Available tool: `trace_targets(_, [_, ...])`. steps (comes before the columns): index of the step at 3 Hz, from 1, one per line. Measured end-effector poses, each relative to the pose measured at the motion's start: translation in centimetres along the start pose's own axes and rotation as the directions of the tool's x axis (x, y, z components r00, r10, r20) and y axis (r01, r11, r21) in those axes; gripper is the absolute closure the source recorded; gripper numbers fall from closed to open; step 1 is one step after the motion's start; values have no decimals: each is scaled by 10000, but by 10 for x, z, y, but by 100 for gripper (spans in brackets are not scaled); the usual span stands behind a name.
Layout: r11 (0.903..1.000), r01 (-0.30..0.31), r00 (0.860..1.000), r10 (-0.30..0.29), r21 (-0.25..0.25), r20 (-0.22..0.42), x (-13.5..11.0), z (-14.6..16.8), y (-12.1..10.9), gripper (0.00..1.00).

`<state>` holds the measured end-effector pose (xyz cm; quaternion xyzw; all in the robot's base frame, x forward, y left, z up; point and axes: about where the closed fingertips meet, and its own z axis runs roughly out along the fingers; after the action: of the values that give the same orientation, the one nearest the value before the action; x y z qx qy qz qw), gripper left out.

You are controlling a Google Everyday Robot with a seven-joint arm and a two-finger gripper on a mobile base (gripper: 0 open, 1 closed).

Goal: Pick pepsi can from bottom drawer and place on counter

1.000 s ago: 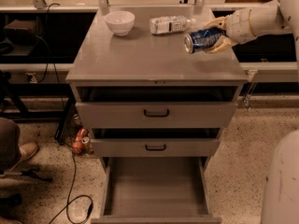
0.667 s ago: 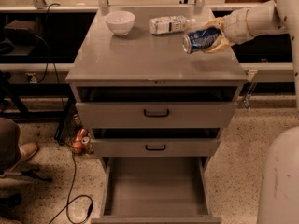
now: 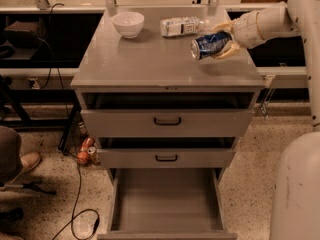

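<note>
Gripper: the pale two-finger gripper (image 3: 221,40) reaches in from the right on its white arm and is over the right-hand back part of the counter.
Fingers: opening round the can, one tan finger (image 3: 220,26) above it and one below.
Can: the small blue aluminium pepsi can (image 3: 209,44) with silver ends lies sideways between them, its silver end facing left and a little towards us.
Contact: I cannot tell whether the can touches the surface under it.
Counter: the broad flat matte-grey cabinet top (image 3: 150,59).
Bottle: a clear plastic water bottle with a white label (image 3: 180,26) lies on its side at the back, just beside the gripper.
Bowl: a round white bowl (image 3: 128,24) stands upright at the back left, well apart from the can.
Bottom drawer: the deep grey metal bottom drawer (image 3: 167,201) is pulled right out, its plain flat inside in view.
Upper drawers: the two shallower grey drawers with black handles (image 3: 167,121) are both partly open.
Floor: a black cable (image 3: 75,204) trails across the speckled floor at the left.
</note>
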<state>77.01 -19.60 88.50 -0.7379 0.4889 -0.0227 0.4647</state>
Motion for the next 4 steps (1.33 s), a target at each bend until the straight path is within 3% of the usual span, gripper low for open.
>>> trace_targets(1, [9998, 82, 10000, -83, -189, -33, 0, 4, 4, 5])
trace_targets(3, [9996, 27, 9999, -31, -288, -131, 4, 0, 9, 0])
trace_targets(4, [9995, -315, 9987, 315, 10, -392, 17, -18, 10, 0])
